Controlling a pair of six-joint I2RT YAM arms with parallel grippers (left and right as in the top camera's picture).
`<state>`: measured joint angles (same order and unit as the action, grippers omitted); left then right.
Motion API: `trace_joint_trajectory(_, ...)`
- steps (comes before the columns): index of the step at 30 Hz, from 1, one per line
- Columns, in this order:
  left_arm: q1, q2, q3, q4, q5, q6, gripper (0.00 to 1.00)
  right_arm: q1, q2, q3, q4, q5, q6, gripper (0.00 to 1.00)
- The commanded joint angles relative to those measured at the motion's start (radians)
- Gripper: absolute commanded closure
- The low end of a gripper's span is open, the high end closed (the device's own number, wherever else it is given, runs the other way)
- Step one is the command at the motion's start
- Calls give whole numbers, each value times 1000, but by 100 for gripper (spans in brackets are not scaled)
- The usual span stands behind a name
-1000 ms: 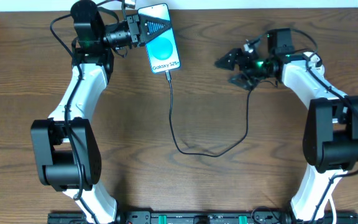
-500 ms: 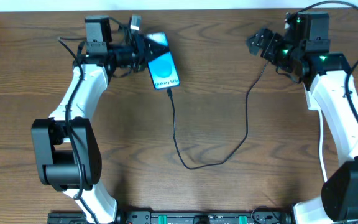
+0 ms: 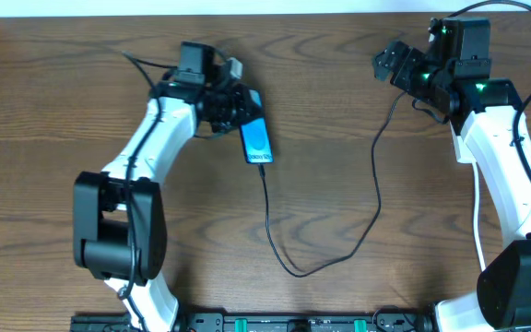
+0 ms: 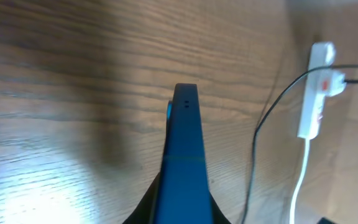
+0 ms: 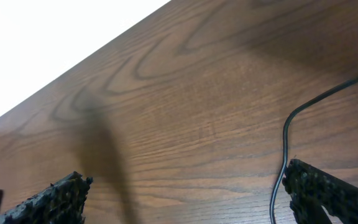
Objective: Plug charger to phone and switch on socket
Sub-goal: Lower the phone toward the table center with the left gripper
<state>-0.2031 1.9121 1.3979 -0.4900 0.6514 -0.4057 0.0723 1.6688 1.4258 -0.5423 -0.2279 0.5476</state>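
left gripper (image 3: pixel 242 112) closed on the phone (image 3: pixel 257 139), held on edge over the table (image 3: pixel 53 120) with the charger (image 3: pixel 270 221) at its lower end; lay it flat without tugging, then the wide-open right gripper (image 5: pixel 185 177) presses the socket (image 4: pixel 314 93) switch squarely.

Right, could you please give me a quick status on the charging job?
Left claw shut on phone, tilted on edge. Right claw open, empty. Charger plugged into phone; socket switch unreadable.
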Motion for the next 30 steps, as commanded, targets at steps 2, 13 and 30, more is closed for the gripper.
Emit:
trace_joint_trajectory(2,-43,50,13,2,-35,31,93,8,2,5,0,14,-15,1)
trace_joint_trajectory(13,-148,169,13,53,-35,2,93,8,2,5,-1,20,-23,1)
trace_joint_trajectory(30,-181,226,13,156,-69,-201,93,8,2,-2,-1,20,-23,1)
